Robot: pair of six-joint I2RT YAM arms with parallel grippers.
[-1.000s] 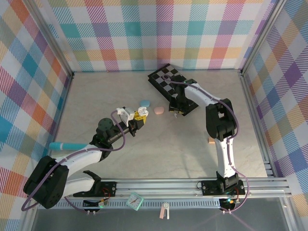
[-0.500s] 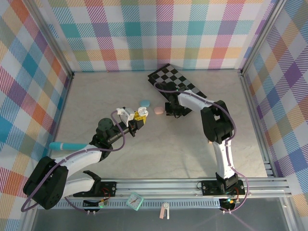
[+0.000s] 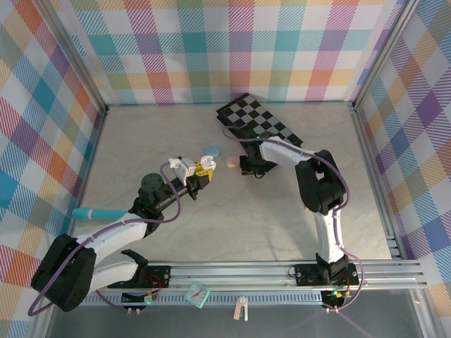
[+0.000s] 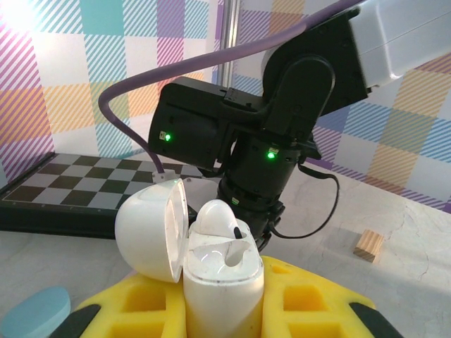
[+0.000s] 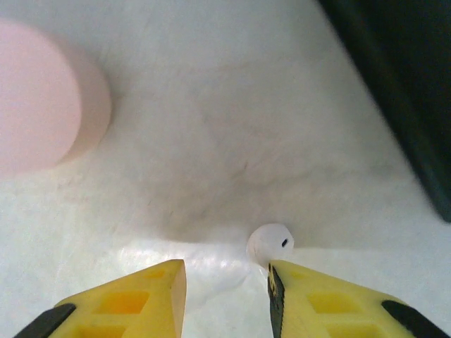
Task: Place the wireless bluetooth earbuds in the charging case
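My left gripper (image 3: 192,170) is shut on a white charging case (image 4: 222,282) and holds it upright, its lid (image 4: 151,229) swung open to the left. One white earbud (image 4: 215,218) sits in the case's far socket, while the near socket is bare. My right gripper (image 3: 248,167) is down at the table just right of a pink oval case (image 3: 232,163). In the right wrist view its jaws (image 5: 227,274) stand apart, and a second white earbud (image 5: 270,243) lies on the table against the tip of the right finger (image 5: 310,296). The left finger (image 5: 151,292) is apart from it.
A black-and-white checkered board (image 3: 257,120) lies at the back, its dark edge (image 5: 402,84) close to my right gripper. A pale blue oval case (image 3: 211,150) rests behind the pink one. A small wooden block (image 4: 370,245) and a teal object (image 3: 95,213) lie farther off.
My right gripper has moved left off the checkered board's edge to the table beside the pink case, and its jaws have narrowed slightly. The left arm has stayed still with the case.
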